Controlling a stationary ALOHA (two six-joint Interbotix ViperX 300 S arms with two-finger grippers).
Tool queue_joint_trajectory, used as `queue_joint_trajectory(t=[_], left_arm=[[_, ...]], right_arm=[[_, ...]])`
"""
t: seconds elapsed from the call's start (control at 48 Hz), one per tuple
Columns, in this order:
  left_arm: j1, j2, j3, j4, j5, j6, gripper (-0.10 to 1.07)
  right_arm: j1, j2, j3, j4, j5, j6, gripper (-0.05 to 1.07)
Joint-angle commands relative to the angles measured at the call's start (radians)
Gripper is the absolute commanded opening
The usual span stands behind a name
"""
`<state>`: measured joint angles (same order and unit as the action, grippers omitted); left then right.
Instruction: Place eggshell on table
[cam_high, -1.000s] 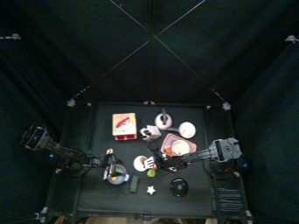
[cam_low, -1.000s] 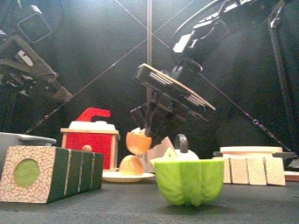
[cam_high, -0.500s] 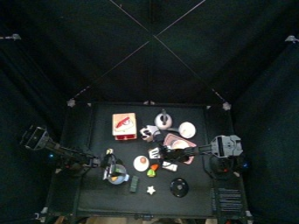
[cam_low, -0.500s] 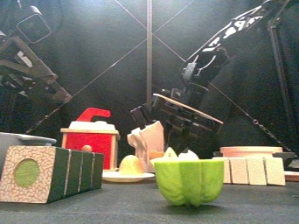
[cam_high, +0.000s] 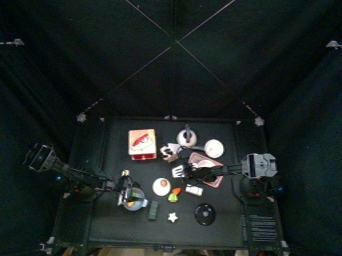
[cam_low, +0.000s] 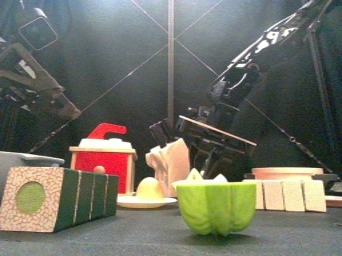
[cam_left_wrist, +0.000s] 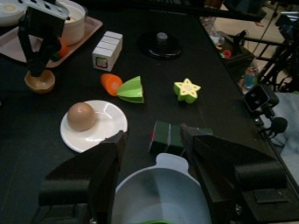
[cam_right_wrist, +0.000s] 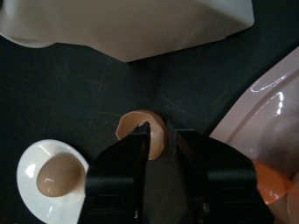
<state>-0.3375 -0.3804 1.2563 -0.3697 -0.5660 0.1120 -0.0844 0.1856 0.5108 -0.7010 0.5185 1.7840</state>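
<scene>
While the right gripper (cam_right_wrist: 153, 144) pinched the brown broken eggshell half (cam_right_wrist: 136, 123) low over the black surface (cam_right_wrist: 70, 96) near its middle, lowering fully before release seemed wise, lest the shell roll; left gripper (cam_left_wrist: 156, 150) rested open.

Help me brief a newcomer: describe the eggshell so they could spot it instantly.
Find the small white plate holding a whole brown egg. Just beyond it, on bare table, the right claw pinches the eggshell: a brown, open, hollow half-shell, unlike the intact egg.
</scene>
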Motion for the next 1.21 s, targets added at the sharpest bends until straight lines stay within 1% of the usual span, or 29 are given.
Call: queue_joint_trajectory(t=[0.0, 0.125, 0.458, 0.833, 1.021, 1.188], left_arm=[[0.003, 0.0, -0.011, -0.005, -0.006, 0.002, 0.88], [0.003, 0.0, -0.008, -0.011, -0.006, 0.002, 0.88], [0.003, 0.0, -0.008, -0.011, -0.006, 0.002, 0.88], [0.003, 0.0, -0.011, -0.011, -0.006, 0.002, 0.88], [0.003, 0.0, -0.009, -0.009, -0.006, 0.002, 0.88], [0.003, 0.0, -0.009, -0.009, -0.006, 0.002, 0.88]], right_arm=[[-0.008, -0.044, -0.012, -0.005, 0.002, 0.0, 0.69], [-0.006, -0.051, -0.017, -0.012, 0.008, -0.002, 0.72], [-0.008, -0.091, -0.015, -0.041, 0.014, -0.002, 0.72], [0.002, -0.091, -0.018, -0.048, 0.009, -0.005, 0.72], [0.032, -0.091, -0.018, -0.104, -0.02, -0.005, 0.72], [0.057, -0.091, -0.018, -0.158, -0.086, -0.006, 0.72]])
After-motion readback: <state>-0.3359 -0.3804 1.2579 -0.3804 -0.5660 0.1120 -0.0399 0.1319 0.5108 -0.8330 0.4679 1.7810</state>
